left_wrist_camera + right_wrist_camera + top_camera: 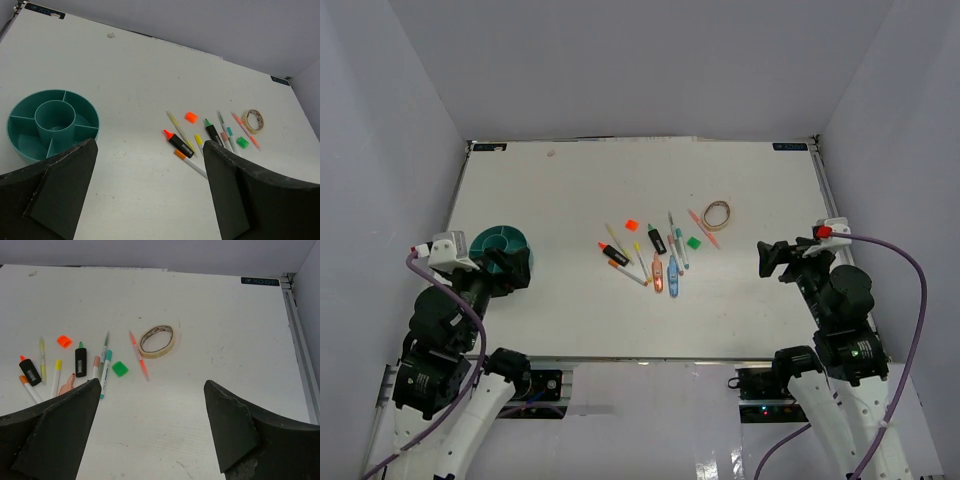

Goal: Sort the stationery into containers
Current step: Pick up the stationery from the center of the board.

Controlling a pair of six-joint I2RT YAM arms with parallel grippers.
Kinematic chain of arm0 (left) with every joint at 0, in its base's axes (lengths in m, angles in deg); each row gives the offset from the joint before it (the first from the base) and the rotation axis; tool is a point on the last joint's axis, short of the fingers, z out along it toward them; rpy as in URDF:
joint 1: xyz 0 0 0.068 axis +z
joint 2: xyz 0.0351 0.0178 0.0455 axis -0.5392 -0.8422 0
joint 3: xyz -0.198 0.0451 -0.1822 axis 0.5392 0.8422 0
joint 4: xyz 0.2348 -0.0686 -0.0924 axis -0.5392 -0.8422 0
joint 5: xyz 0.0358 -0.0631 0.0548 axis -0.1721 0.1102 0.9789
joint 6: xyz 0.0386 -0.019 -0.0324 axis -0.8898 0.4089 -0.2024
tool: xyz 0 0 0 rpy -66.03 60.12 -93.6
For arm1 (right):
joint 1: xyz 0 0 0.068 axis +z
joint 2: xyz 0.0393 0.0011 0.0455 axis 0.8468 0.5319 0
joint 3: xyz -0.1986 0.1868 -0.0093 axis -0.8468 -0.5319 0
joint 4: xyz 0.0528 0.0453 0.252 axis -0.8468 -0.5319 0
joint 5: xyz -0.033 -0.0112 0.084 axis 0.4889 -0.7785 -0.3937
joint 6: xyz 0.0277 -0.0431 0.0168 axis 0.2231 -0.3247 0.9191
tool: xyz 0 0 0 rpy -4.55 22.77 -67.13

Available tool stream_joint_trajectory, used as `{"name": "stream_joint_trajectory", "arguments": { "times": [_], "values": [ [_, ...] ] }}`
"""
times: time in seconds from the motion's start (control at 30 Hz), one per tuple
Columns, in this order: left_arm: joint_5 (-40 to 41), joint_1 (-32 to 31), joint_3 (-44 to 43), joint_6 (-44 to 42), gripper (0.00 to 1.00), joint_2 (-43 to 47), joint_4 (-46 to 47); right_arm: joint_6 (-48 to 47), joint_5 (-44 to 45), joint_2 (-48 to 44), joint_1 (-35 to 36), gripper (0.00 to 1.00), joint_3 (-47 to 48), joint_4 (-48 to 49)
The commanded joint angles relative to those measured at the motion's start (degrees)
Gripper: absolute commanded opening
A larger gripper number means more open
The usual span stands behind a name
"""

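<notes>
The round teal tub point(498, 241) with inner dividers stands at the table's left and looks empty in the left wrist view point(52, 119). The stationery lies mid-table: thin pens point(676, 250), a black marker with an orange cap point(616, 254) point(178, 142), one with a green cap point(656, 239) point(80, 360), an orange square point(630, 224) point(64, 341), a green square point(694, 241) point(119, 368) and a tan loop point(717, 212) point(157, 340). My left gripper point(512, 268) point(150, 150) is open and empty beside the tub. My right gripper point(770, 258) point(152, 385) is open and empty, right of the loop.
The white table point(570, 190) is closed in by grey walls at the back and both sides. A metal rail point(300, 355) runs along its right edge. Black labels point(790, 146) mark the far corners.
</notes>
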Motion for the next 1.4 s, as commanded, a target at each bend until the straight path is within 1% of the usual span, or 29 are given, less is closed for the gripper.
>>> {"name": "stream_joint_trajectory", "arguments": {
  "times": [0.0,0.1,0.2,0.23,0.27,0.3,0.37,0.4,0.47,0.5,0.6,0.63,0.67,0.7,0.77,0.8,0.93,0.97,1.03,1.23,1.37],
  "values": [
    [-2.0,-0.1,1.0,-0.7,0.98,-2.2,2.6,0.9,0.8,2.9,0.4,0.90,0.5,0.9],
    [-3.1,-0.1,1.4,-1.1,0.98,-4.6,4.5,2.5,-0.7,7.8,0.4,0.90,2.3,-0.6],
    [-4.8,-0.2,1.5,-1.8,0.98,-8.4,7.1,3.0,-3.2,15.8,0.4,0.90,5.9,-2.0],
    [-5.3,-0.1,1.5,-2.2,0.98,-9.5,8.8,4.3,-3.2,20.8,0.5,0.90,7.1,-3.1],
    [-5.6,-0.1,1.6,-2.5,0.98,-10.7,9.6,5.2,-2.0,23.5,0.5,0.90,8.6,-3.8],
    [-6.6,-0.1,1.9,-2.7,0.98,-13.0,10.6,6.2,-1.7,28.7,0.4,0.90,11.3,-4.6],
    [-7.3,-0.1,2.0,-3.0,0.98,-15.5,13.3,7.1,-2.1,34.4,0.4,0.90,14.9,-7.6],
    [-7.8,-0.1,2.1,-3.0,0.98,-18.1,14.4,7.4,-1.9,40.2,0.4,0.90,18.7,-8.8],
    [-9.1,-0.1,2.2,-3.1,0.98,-20.6,17.2,8.1,-1.8,46.3,0.4,0.90,22.6,-12.3],
    [-9.6,-0.1,2.4,-3.1,0.98,-23.2,18.3,8.5,-1.8,52.1,0.4,0.90,26.1,-13.0],
    [-12.5,-0.1,3.1,-3.5,0.98,-26.8,21.8,10.9,-1.5,59.5,0.4,0.90,29.9,-13.5],
    [-13.0,-0.1,3.9,-3.5,0.98,-28.7,23.1,11.6,-1.7,63.7,0.4,0.95,31.5,-13.1],
    [-13.5,-0.1,4.3,-3.1,0.98,-29.4,23.6,12.6,-1.0,65.7,0.4,1.00,32.1,-11.9],
    [-13.6,-0.1,4.8,-2.9,0.98,-30.0,24.2,14.4,-0.5,69.3,0.4,0.87,32.7,-11.5],
    [-13.9,-0.1,6.8,-2.9,0.98,-30.6,26.3,16.5,0.8,72.7,0.4,0.85,34.5,-10.8],
    [-15.2,-0.1,7.8,-3.4,0.98,-30.6,27.3,17.9,0.9,75.7,0.5,0.82,35.2,-10.5],
    [-15.8,-0.2,12.0,-2.8,0.98,-29.8,30.8,20.9,2.1,80.4,0.9,0.79,36.9,-8.3],
    [-15.8,-0.2,13.4,-2.6,0.98,-29.8,31.4,21.5,3.0,81.3,1.0,0.77,37.7,-8.2],
    [-16.5,-0.2,13.5,-2.7,0.98,-30.1,31.1,23.3,4.0,83.6,1.2,0.75,38.6,-7.9],
    [-15.7,-0.6,13.9,-3.4,0.98,-29.7,31.2,28.2,7.3,87.5,1.9,0.73,41.2,-5.7],
    [-15.6,-0.8,14.2,-3.5,0.98,-29.6,31.2,31.2,10.5,91.8,2.6,0.72,44.3,-6.8]
  ]
}}
